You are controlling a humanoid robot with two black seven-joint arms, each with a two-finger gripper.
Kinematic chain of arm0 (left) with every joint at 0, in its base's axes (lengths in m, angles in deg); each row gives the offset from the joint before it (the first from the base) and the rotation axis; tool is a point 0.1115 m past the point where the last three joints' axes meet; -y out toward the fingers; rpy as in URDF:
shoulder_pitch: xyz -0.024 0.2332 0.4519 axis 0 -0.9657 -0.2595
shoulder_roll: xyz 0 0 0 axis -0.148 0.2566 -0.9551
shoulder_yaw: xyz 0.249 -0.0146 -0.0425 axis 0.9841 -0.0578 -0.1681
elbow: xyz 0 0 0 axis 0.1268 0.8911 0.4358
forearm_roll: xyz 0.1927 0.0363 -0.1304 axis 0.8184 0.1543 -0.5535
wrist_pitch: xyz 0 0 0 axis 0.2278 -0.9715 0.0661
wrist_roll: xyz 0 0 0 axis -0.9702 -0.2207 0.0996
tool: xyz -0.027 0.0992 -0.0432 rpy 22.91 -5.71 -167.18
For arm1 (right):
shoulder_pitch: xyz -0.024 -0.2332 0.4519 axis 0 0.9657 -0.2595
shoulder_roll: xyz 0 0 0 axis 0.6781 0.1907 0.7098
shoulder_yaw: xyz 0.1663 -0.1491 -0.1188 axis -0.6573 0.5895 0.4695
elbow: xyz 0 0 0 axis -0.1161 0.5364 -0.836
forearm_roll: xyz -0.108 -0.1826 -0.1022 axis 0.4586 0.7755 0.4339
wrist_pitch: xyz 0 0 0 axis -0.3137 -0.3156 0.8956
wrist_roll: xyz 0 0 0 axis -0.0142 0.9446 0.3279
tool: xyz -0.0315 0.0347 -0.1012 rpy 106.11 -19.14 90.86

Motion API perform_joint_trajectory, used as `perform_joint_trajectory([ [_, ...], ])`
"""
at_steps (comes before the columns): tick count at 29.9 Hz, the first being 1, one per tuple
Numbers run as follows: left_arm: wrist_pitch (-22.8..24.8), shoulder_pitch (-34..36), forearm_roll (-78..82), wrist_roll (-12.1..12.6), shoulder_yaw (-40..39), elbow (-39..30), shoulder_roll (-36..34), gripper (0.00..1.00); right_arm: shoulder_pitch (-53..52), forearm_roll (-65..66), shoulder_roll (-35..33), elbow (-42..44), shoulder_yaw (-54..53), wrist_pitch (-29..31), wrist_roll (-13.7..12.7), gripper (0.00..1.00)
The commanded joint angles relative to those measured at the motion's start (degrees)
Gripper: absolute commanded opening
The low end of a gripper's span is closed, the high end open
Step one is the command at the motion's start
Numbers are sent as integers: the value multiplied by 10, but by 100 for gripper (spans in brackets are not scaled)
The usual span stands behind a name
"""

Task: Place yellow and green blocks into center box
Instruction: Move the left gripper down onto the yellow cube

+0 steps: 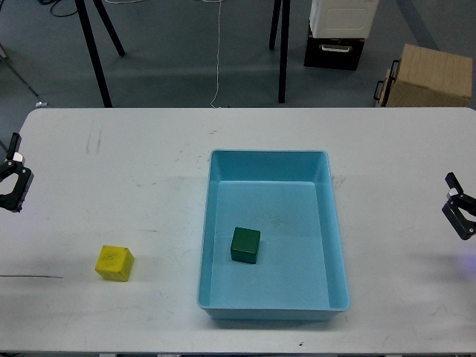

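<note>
Yellow block (114,263) is sitting on the table (149,163) left of the blue tray (338,223), below and right of the nearer left tool (13,178), whose spread I cannot tell, while the green block (245,245) is lying inside.

The tray (327,167) sits on the table (119,163) before me, a little right of centre. One block (245,245) lies inside the tray, left of its middle, apart from the walls. A second block (114,263) lies on the table left of the tray, well apart from it, toward my side. My left gripper (13,181) is at the table's left edge, my right gripper (460,209) at its right edge, both well apart from tray and blocks.
</note>
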Motion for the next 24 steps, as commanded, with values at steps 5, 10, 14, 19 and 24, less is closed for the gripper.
perform_joint_trajectory([
  [5,0,9,27,2,44,-2,-217,100,-19,11,14,4,4,0,0,100],
  [10,0,69,37,4,102,2,-390,100,-19,11,23,3,4,0,0,100],
  [14,0,162,77,16,223,7,-485,100,-20,12,30,2,4,0,0,100],
  [19,0,313,161,18,409,23,-485,100,-20,12,32,3,5,0,0,100],
  [24,0,508,178,21,600,105,-429,100,-25,22,42,4,5,0,0,100],
])
